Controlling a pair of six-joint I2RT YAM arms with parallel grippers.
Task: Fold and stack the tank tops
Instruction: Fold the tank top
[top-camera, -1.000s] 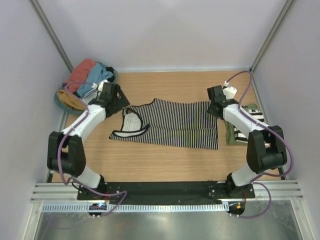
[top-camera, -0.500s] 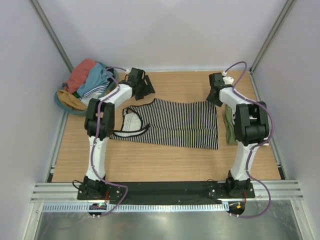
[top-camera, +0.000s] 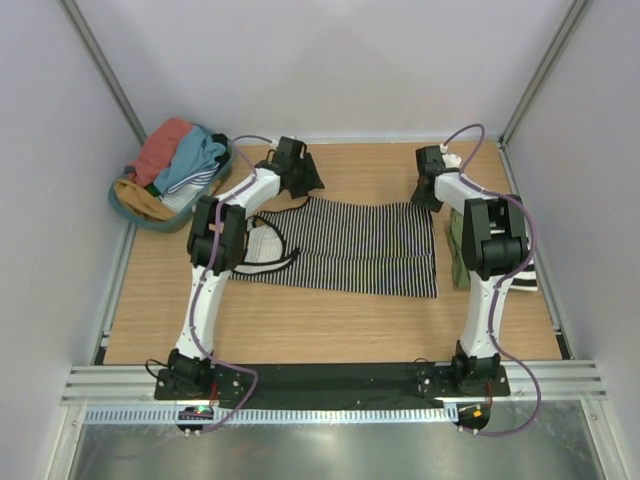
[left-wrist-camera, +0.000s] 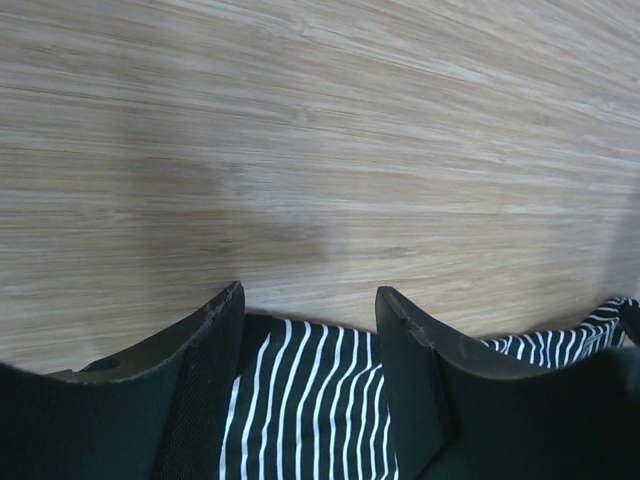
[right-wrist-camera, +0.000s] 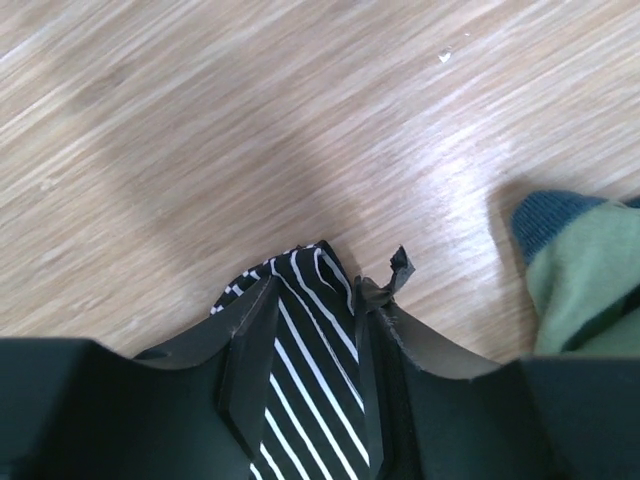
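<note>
Two arms reach over the table (top-camera: 300, 320) to the far edge of the striped top (top-camera: 350, 250), which lies spread flat near the middle of the wood, its neck side to the left.

At the far left corner of this top, the left gripper (top-camera: 300, 178) is low. In the left wrist view its fingers (left-wrist-camera: 205, 350) stand apart, and the striped top (left-wrist-camera: 310, 400) lies flat between them. The cloth edge stops just behind the fingertips of the left gripper (left-wrist-camera: 310, 300), and it is not pinched.

At the far right corner is the right gripper (top-camera: 428, 195). In the right wrist view the right gripper (right-wrist-camera: 315, 275) has its fingers still partly open, closing on the corner of the striped top (right-wrist-camera: 310, 370). The cloth fills the gap, touches both fingers and makes a small point in front of them.

Just right of this corner, a green top (right-wrist-camera: 580, 280) with a dark hem lies on the wood. From above the green top (top-camera: 461, 245) is mostly hidden behind the right arm, beside the right edge of the striped top.

In the far left corner stands the basket (top-camera: 118, 203). It holds a coral top (top-camera: 165, 140), a teal top (top-camera: 195, 155) and a mustard top (top-camera: 140, 195), piled loosely.
</note>
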